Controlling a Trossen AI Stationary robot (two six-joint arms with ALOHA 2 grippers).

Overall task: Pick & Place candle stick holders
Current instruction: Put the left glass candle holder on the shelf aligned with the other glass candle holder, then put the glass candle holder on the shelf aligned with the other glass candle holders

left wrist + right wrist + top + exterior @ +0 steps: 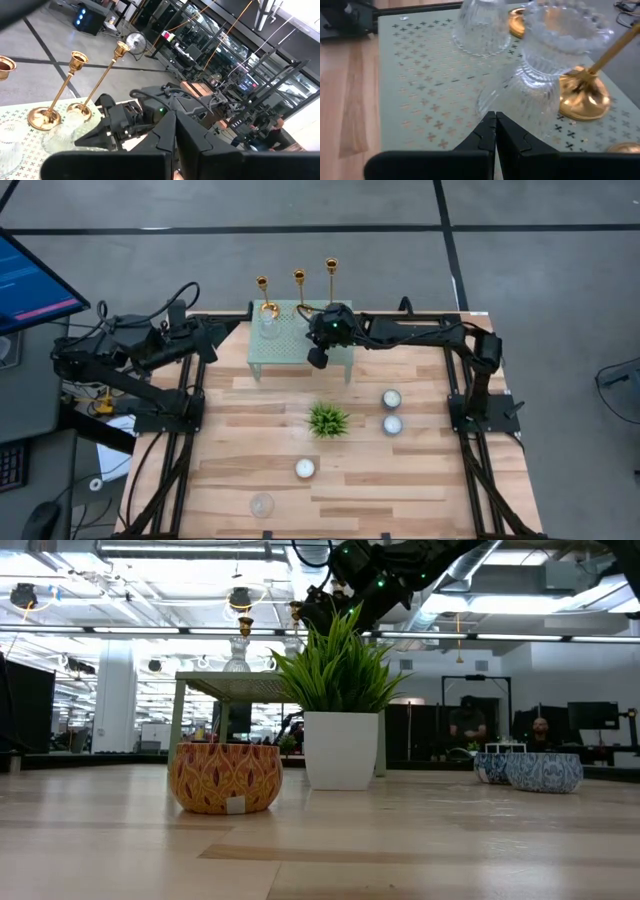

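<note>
Three gold candlesticks [299, 292] stand in a row along the far edge of the green stand [262, 355] at the back of the bench [420, 480], one near its left corner, one mid-edge, one [331, 280] toward the right. They are upright on their flared bases, stems rising clear, so I judge none has been picked yet.

My right claw [495, 131] hangs low over the stand, fingers pressed together and holding nothing. Just ahead of it sit two clear glass cups [540, 75], and behind them a gold base [583, 98] with its stem slanting away. The cups crowd the space between me and that base, which is probably why I come in closed and narrow: less to bump. To take a stem I would have to spread the fingers first, and I'd mind the glass on the way.

My left claw [175, 135] waits off the bench's left rear corner, fingers also together, empty, looking across at the right arm and the candlesticks.

Further out on the bench: a small green plant [327, 420], three tealights [391, 398], one more glass cup [262, 504] near the front.
</note>
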